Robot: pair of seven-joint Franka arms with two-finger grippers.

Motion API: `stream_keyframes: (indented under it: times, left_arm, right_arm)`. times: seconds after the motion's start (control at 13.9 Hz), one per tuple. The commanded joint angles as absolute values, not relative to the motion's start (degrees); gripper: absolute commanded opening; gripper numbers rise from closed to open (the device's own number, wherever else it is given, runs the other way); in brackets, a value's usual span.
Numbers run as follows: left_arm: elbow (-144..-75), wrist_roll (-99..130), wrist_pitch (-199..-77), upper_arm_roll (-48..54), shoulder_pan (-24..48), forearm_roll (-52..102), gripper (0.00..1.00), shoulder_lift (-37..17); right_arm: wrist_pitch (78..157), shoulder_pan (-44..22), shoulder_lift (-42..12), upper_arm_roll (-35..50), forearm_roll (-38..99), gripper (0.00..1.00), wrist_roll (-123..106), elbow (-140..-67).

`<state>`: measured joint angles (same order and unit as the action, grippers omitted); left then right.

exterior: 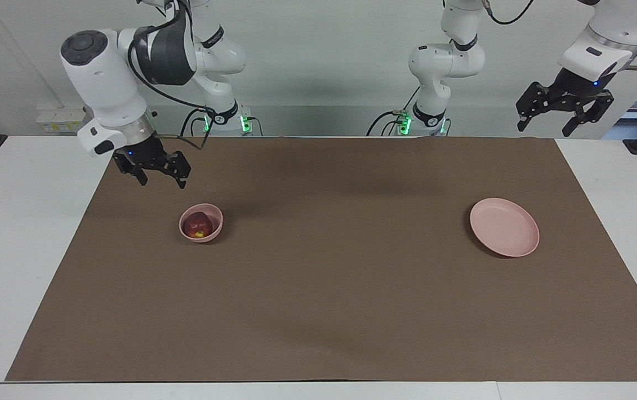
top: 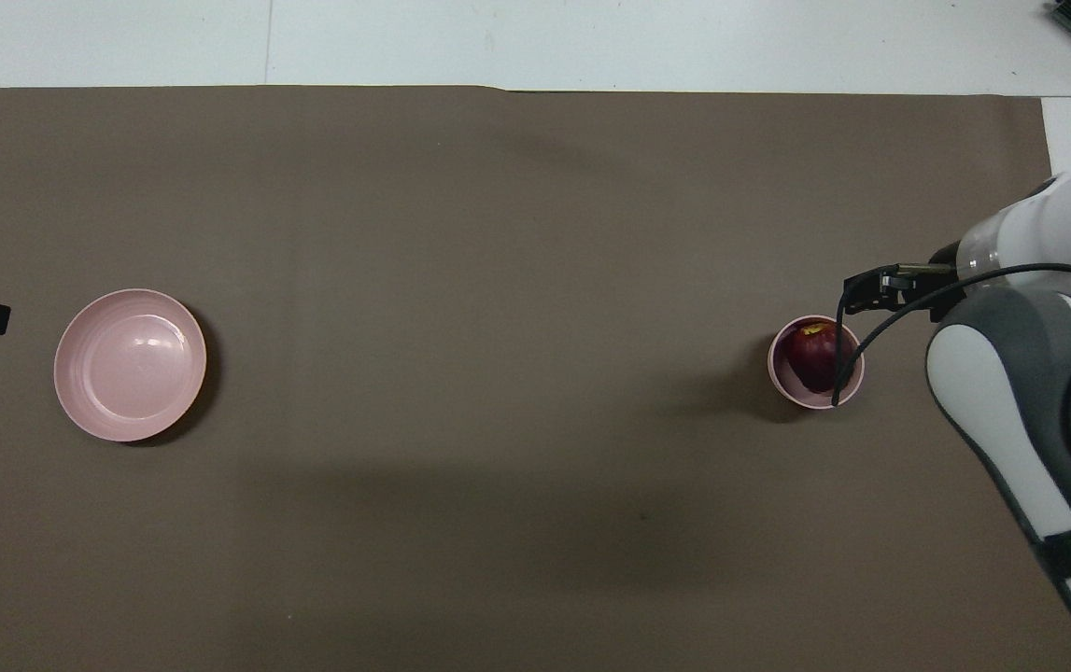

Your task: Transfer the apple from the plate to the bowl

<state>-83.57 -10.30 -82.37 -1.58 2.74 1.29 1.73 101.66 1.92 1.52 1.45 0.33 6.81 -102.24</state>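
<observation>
Toward the right arm's edge of the table (exterior: 29,222), the apple (exterior: 198,225) sits in the bowl (exterior: 201,223); the released right end effector (exterior: 160,173), empty above, is well clear of its rim.

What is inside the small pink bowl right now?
The apple sits inside the bowl, nearly filling it, dark red with a yellowish patch showing. The bowl's floor beneath it is covered. The plate holds nothing.

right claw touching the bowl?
Apart. The facing view shows brown mat between the right claw and the bowl, which holds the apple.
</observation>
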Motion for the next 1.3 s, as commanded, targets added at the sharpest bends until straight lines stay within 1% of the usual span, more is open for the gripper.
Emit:
stream_keyframes:
  times: [0.0, 0.07, 0.22, 0.29, 0.58, 1.23]
  left_arm:
    - [-85.3, -9.5, -81.7, -1.1, 2.3, 0.7, 1.0, 3.3]
    - [-85.3, -9.5, -81.7, -1.1, 2.3, 0.7, 1.0, 3.3]
    - [-85.3, -9.3, -82.0, -1.1, 2.3, 0.7, 1.0, 3.3]
    - [-85.2, -9.3, -82.1, -1.1, 2.2, 0.7, 1.0, 3.3]
    - [-85.2, -9.3, -81.9, -1.1, 1.8, 0.7, 1.0, 3.3]
    - [-85.3, -9.9, -81.7, -1.1, 1.8, 0.7, 1.0, 3.3]
  right_arm:
    - [94.0, 2.7, 2.0, 1.7, -0.7, 1.0, 5.4, -96.7]
    - [90.0, 2.9, 1.2, 1.7, -0.1, 1.0, 5.4, -93.4]
    - [85.4, 2.9, 0.0, 1.7, 0.1, 1.0, 5.7, -89.1]
    - [85.1, 2.9, -0.2, 1.7, 0.1, 1.0, 5.7, -88.8]
    - [85.7, 2.5, 0.7, 1.7, 0.3, 1.0, 6.9, -91.0]
    - [86.1, 2.3, 0.8, 1.7, -0.8, 1.0, 6.3, -91.1]
